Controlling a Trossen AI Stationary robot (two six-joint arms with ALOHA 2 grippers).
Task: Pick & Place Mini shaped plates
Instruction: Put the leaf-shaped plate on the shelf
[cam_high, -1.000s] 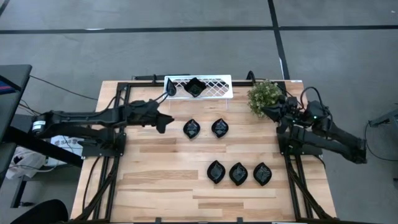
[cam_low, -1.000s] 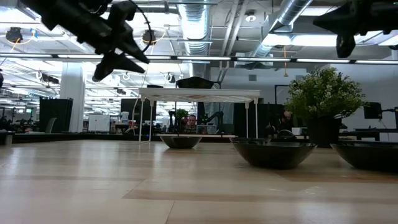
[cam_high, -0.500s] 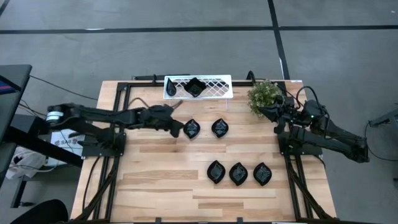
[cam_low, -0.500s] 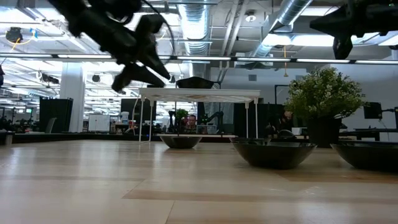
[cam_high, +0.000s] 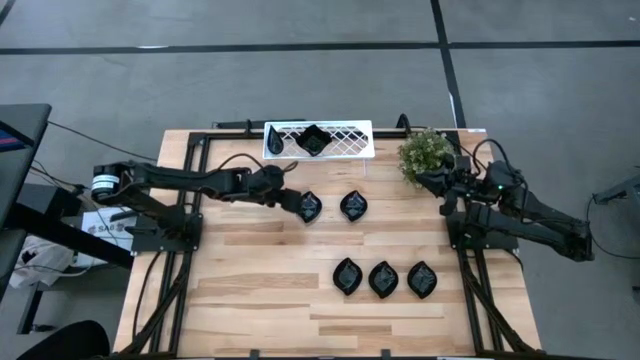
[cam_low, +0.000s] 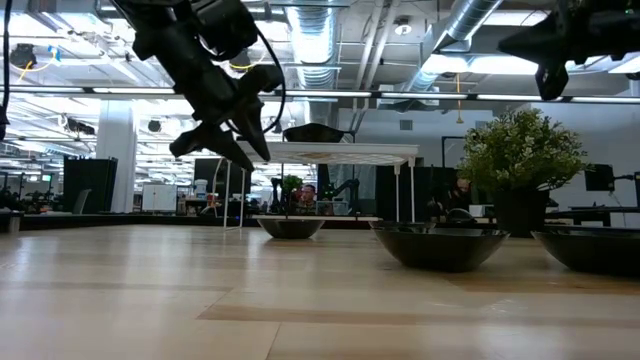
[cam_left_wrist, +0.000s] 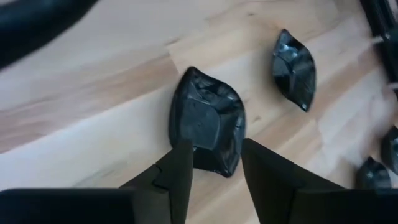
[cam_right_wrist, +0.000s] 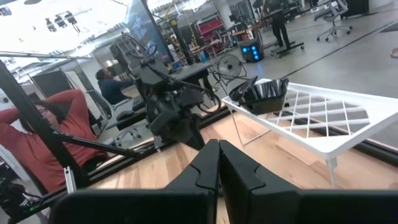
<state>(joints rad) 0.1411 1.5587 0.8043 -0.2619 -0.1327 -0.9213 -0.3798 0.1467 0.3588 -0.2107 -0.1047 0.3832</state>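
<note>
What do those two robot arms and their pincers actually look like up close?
Both arms are dark, slim, jointed tubes with black cables looping alongside. The left arm has a pale ring near its base. Each ends in two flat, blunt, matte-black fingers: the left gripper and right gripper look alike.

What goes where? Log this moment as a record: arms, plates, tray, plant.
left gripper: open, above the leaf plate in the upper row, not gripping it
right gripper: shut, raised by the plant, waiting
plates on table: five; two in the upper row, three in the lower row
tray: white lattice, at the far edge, holding two plates
</note>
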